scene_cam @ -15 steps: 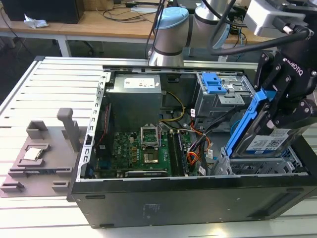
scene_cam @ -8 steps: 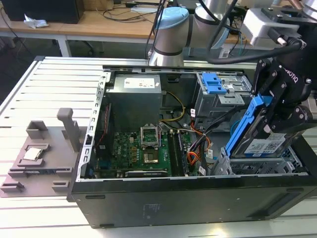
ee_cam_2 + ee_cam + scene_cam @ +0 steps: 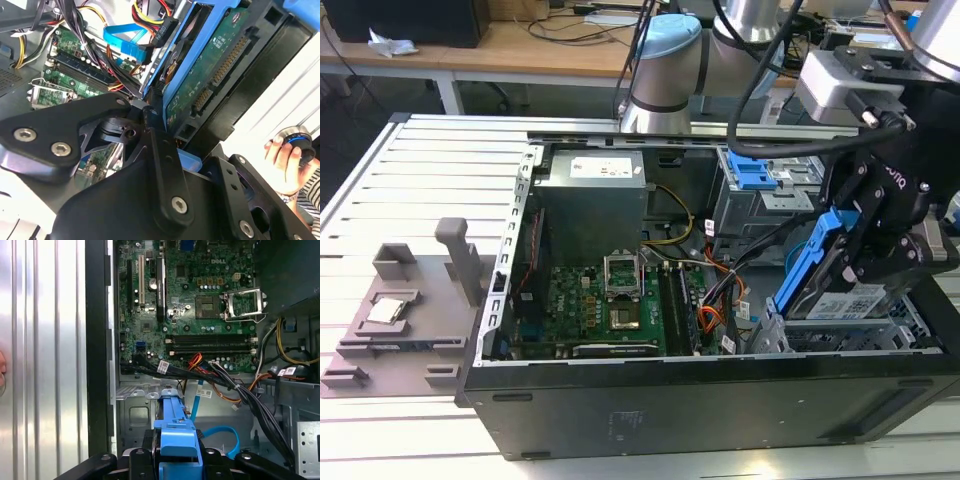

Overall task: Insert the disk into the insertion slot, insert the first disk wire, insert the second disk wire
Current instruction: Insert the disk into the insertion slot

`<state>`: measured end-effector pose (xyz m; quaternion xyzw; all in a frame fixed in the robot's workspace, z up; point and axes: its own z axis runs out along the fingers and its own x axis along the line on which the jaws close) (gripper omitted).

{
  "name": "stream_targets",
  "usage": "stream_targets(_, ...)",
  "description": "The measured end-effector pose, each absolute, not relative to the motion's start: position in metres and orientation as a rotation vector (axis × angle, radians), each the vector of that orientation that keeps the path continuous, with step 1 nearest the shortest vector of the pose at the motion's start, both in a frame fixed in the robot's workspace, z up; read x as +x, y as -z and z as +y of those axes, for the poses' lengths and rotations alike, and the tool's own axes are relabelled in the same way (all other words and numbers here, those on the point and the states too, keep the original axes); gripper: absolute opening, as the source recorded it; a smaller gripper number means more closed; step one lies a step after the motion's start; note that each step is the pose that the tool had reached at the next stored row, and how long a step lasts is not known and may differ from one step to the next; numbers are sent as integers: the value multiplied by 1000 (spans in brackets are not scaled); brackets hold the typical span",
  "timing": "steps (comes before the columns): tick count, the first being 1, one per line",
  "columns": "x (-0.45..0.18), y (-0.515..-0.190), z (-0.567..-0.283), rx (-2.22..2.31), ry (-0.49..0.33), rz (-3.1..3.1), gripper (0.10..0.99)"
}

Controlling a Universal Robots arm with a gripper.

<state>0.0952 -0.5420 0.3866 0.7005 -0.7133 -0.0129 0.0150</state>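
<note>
ROBOT SEATS A DRIVE: The arm's end effector (image 3: 860,250) is closed on the disk (image 3: 855,300), gripping it by its blue frame and holding it steeply tilted over the insertion slot (image 3: 910,330) at the lower right of the exterior view. All of this sits inside an open computer case (image 3: 720,400) on a slatted tabletop (image 3: 440,170). The drive's low end is at the slot's mouth, though whether the two touch cannot be told. In the second wrist view the fingers (image 3: 160,150) clamp the frame's edge, with the drive's green circuit board (image 3: 210,65) exposed. A bundle of wires (image 3: 720,290) lies just beside the slot, between it and the motherboard (image 3: 590,300). Likely risks from here are a corner catching on the slot's perforated wall because of the tilt, a loose wire pinched under the drive, or the plastic frame slipping in so narrow a grip
</note>
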Motion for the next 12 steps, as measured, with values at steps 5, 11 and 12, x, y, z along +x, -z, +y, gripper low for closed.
stream_targets(5,95,-385,-542,2180,40,-2220,369)
stream_targets(11,95,-385,-542,2180,40,-2220,443)
stream_targets(12,95,-385,-542,2180,40,-2220,443)
